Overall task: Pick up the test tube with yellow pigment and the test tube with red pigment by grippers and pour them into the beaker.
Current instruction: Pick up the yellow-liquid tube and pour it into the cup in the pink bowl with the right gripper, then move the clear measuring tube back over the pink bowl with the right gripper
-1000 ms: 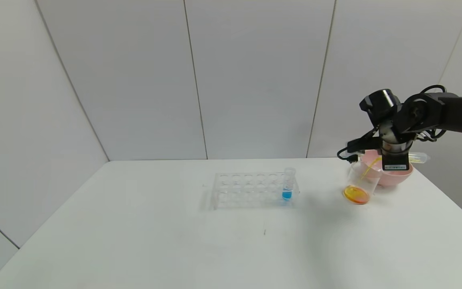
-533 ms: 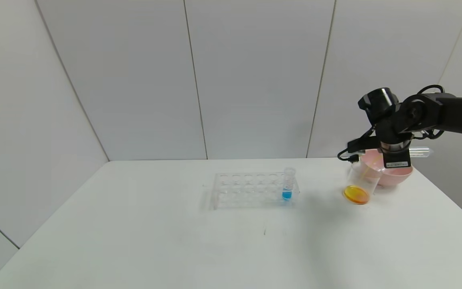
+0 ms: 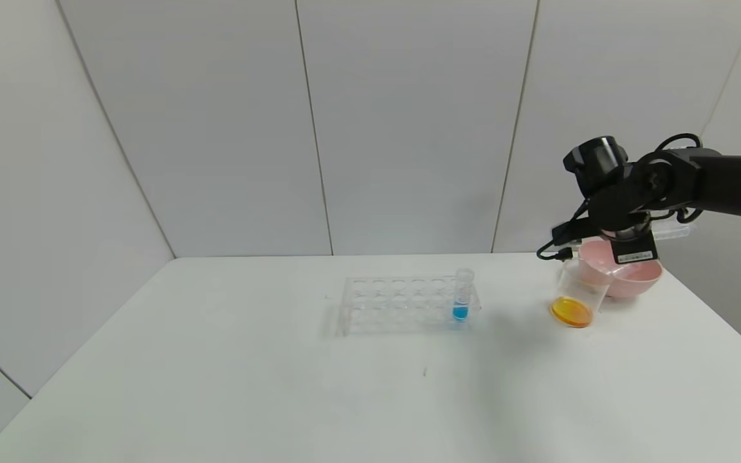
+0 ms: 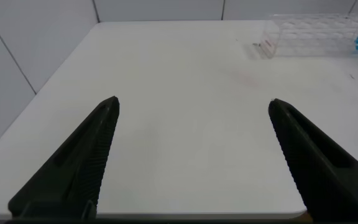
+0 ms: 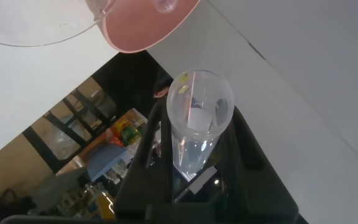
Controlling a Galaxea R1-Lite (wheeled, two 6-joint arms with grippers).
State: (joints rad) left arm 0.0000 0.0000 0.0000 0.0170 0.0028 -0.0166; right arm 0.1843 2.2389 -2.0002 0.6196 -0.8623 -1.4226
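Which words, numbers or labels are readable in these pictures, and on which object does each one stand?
No text can be read anywhere.
White label on the right gripper: print too small to read.
Small red mark at the end of the tube rack: too blurred to read.

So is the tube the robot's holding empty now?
Nearly empty: the tube in the right end effector looks clear, with only tiny yellow drops at its rim.

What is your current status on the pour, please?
Right gripper shut on emptied test tube above pink bowl. Beaker holds orange liquid. Left gripper open, idle. Nothing obstructing.
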